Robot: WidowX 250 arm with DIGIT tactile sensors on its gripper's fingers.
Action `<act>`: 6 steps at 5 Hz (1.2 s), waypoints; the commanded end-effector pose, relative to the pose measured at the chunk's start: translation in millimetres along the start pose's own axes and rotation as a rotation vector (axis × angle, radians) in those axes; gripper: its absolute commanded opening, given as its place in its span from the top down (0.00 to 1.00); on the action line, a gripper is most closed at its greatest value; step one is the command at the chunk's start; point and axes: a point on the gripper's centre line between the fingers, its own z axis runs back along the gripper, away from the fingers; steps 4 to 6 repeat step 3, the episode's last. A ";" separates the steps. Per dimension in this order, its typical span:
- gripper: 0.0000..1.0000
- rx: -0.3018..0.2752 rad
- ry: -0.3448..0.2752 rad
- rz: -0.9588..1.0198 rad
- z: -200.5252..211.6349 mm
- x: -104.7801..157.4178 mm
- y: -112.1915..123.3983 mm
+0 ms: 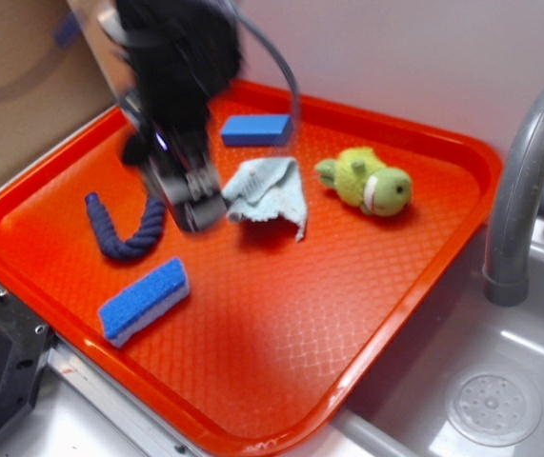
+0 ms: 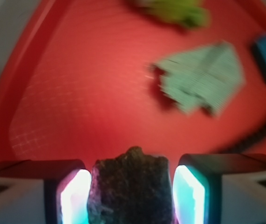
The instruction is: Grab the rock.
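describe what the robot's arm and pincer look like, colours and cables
The arm is black and motion-blurred in the exterior view, with a grey cable arcing beside it. The pincer ends in grey-black metal. The wrist view shows pale grey fingers with inner pads glowing white to cyan.

We see an orange-red tray (image 1: 414, 286) that fills most of the exterior frame. Near its centre lies a crumpled light-blue rag (image 1: 270, 193). To the right of it lies a green plush toy (image 1: 367, 181). A blue block (image 1: 255, 129) sits at the upper centre, near the far rim. At the left we find a dark blue rope (image 1: 124, 233), curved, and below it a blue sponge (image 1: 144, 299). At the right edge stands a grey faucet (image 1: 519, 190) over a sink (image 1: 491, 405).
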 end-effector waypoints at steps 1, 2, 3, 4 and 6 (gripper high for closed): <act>1.00 -0.043 -0.113 0.461 65.4 -14.8 19.2; 1.00 0.002 -0.154 0.477 76.9 -5.7 25.7; 1.00 0.029 -0.191 0.450 63.6 15.1 38.3; 1.00 0.029 -0.191 0.450 63.6 15.1 38.3; 1.00 0.029 -0.191 0.450 63.6 15.1 38.3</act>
